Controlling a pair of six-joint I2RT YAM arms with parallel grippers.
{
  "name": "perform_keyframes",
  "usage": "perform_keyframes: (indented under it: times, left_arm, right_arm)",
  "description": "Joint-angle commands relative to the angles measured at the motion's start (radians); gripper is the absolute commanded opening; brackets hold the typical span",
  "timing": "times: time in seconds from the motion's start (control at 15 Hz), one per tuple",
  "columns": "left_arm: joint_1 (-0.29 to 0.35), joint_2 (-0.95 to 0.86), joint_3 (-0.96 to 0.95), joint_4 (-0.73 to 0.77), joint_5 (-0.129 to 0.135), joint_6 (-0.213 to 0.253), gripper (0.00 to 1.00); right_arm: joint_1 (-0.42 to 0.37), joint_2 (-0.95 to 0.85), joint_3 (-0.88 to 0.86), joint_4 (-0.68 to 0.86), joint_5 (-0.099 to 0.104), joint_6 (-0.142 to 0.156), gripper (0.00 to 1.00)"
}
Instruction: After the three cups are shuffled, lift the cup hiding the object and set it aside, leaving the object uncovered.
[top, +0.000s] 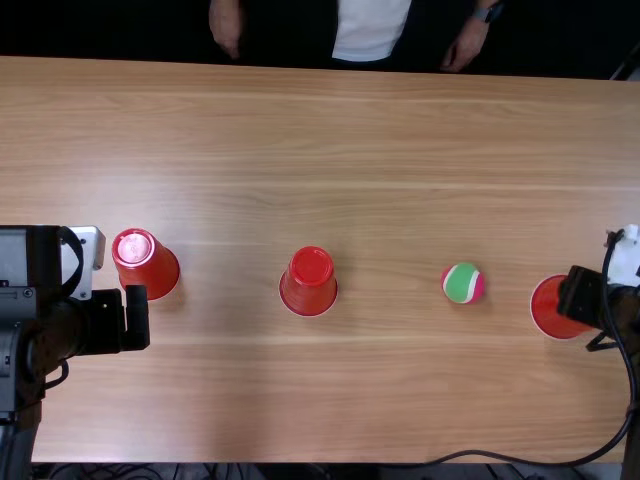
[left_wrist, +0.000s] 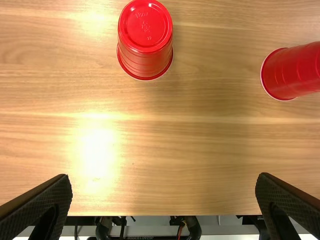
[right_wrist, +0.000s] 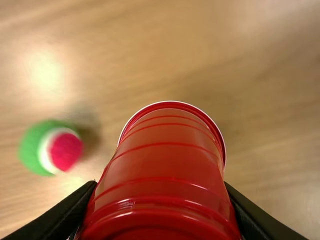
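Note:
A green and pink ball (top: 463, 283) lies uncovered on the table, right of the middle; it is also seen as the ball (right_wrist: 50, 147). Just right of it, my right gripper (top: 585, 296) is shut on a red cup (top: 553, 308), its fingers (right_wrist: 65, 215) clamping the cup's (right_wrist: 162, 170) sides, mouth turned down toward the wood. The rim is clear of the table. Two more red cups stand upside down: a middle one (top: 308, 281) and a left one (top: 146, 263). My left gripper (left_wrist: 160, 212) is open near the front edge, below the left cup (left_wrist: 145, 39).
The table runs on past the held cup, out of the picture. The front edge (left_wrist: 160, 216) runs just under my left gripper, with cables below it. Bare wood (top: 320, 150) stretches across the far half of the table.

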Motion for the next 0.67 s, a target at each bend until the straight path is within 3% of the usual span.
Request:
perform_keyframes:
  times: [0.0, 0.27, 0.33, 0.4, 0.47, 0.53, 0.6]
  left_arm:
    - [-0.008, -0.003, -0.003, -0.002, 0.004, -0.004, 1.0]
    - [-0.009, -0.003, -0.006, -0.002, 0.004, -0.004, 1.0]
    - [-0.009, -0.003, -0.006, -0.002, 0.004, -0.005, 1.0]
    - [-0.008, -0.003, -0.008, -0.002, 0.004, -0.005, 1.0]
    - [-0.008, -0.003, -0.008, -0.002, 0.004, -0.004, 1.0]
    - [-0.008, -0.003, -0.008, -0.002, 0.004, -0.005, 1.0]
    - [-0.008, -0.003, -0.008, -0.002, 0.004, -0.005, 1.0]
  right_arm:
    - [-0.03, -0.011, -0.031, 0.005, 0.001, -0.019, 0.16]
    - [-0.041, 0.003, -0.067, 0.005, -0.001, -0.019, 0.2]
    - [-0.04, 0.003, -0.067, 0.007, -0.001, -0.017, 0.34]
    - [-0.04, 0.005, -0.068, 0.009, -0.001, -0.017, 0.58]
    - [-0.038, 0.005, -0.068, 0.009, -0.001, -0.017, 0.9]
    - [-0.038, 0.005, -0.067, 0.013, -0.001, -0.017, 1.0]
    - [-0.038, 0.005, -0.062, 0.027, -0.001, -0.017, 1.0]
